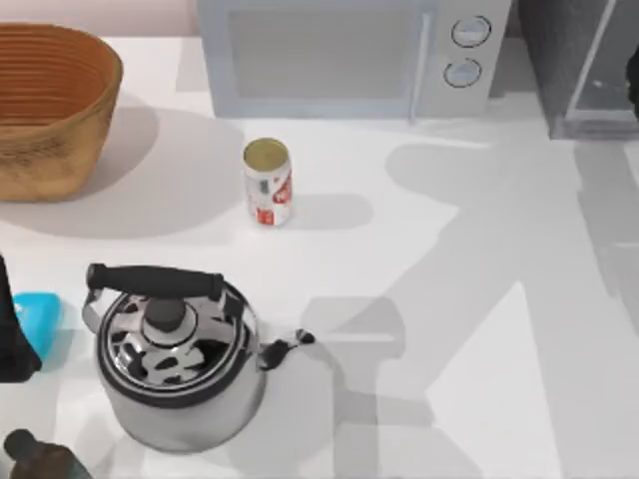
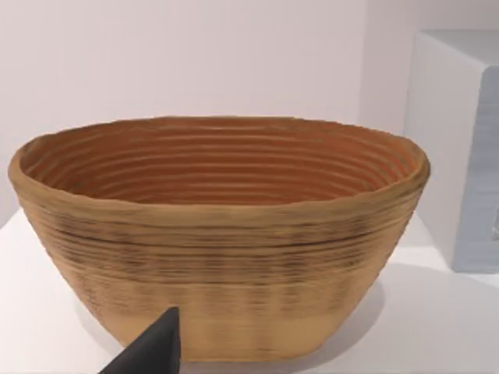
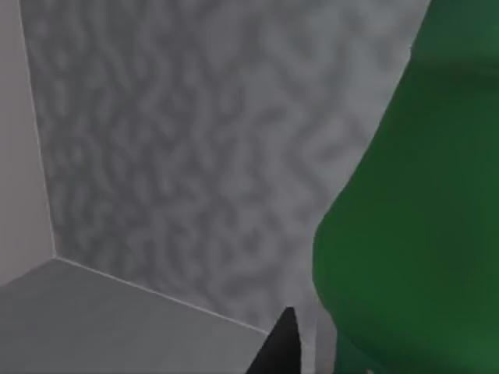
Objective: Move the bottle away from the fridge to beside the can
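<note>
Top view: the can point(image 1: 268, 183) stands on the tabletop point(image 1: 449, 279) in front of the microwave point(image 1: 339, 55), well apart from the fridge point(image 1: 584, 65), which the frame edge crops.

Left wrist view: the parked left pincer point(image 2: 152, 351) faces the basket point(image 2: 218, 234); I cannot tell its opening.

Right wrist view: the bottle point(image 3: 421, 234) looms beside the fridge's wall, just by the right pincer point(image 3: 282, 347), likely closing in to grasp; its spread cannot be told.

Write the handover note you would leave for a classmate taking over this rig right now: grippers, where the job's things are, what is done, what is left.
Right gripper: close against the bottle, inside the fridge; grip cannot be told from its wrist view.
Left gripper: parked at the table's left, facing the basket.
Can: upright in front of the microwave, behind the kettle.
Done: the approach to the bottle.
Left: secure it, lift it out, stand it beside the can.
</note>
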Robot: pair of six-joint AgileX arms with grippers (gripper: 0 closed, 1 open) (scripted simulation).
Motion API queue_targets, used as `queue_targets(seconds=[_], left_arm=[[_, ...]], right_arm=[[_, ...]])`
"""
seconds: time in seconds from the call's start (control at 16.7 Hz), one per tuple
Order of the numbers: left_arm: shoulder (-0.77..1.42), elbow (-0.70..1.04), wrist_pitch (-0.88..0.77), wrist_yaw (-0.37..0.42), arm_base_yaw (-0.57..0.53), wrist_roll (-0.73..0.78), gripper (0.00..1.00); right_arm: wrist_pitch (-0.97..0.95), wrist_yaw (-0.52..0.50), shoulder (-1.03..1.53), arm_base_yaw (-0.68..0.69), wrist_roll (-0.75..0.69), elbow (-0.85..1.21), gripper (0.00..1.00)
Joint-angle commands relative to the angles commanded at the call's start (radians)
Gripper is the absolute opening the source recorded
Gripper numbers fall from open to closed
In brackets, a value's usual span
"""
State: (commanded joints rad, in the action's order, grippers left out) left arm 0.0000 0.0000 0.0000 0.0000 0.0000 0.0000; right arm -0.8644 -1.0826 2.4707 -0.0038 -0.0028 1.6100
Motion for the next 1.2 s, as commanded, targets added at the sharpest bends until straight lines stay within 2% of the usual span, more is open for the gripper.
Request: queue_targets(seconds=[0.06, 0.12, 0.66, 1.2], left_arm=[[0.000, 0.000, 0.000, 0.000, 0.000, 0.000, 1.00], [0.000, 0.000, 0.000, 0.000, 0.000, 0.000, 1.00], [0.000, 0.000, 0.000, 0.000, 0.000, 0.000, 1.00], [0.000, 0.000, 0.000, 0.000, 0.000, 0.000, 1.00]], right_arm=[[0.000, 0.000, 0.000, 0.000, 0.000, 0.000, 0.02], [0.000, 0.000, 0.000, 0.000, 0.000, 0.000, 0.00], [0.003, 0.000, -0.005, 0.004, 0.002, 0.001, 0.00], [0.140, 0.001, -0.106, 0.003, 0.004, 0.033, 0.00]])
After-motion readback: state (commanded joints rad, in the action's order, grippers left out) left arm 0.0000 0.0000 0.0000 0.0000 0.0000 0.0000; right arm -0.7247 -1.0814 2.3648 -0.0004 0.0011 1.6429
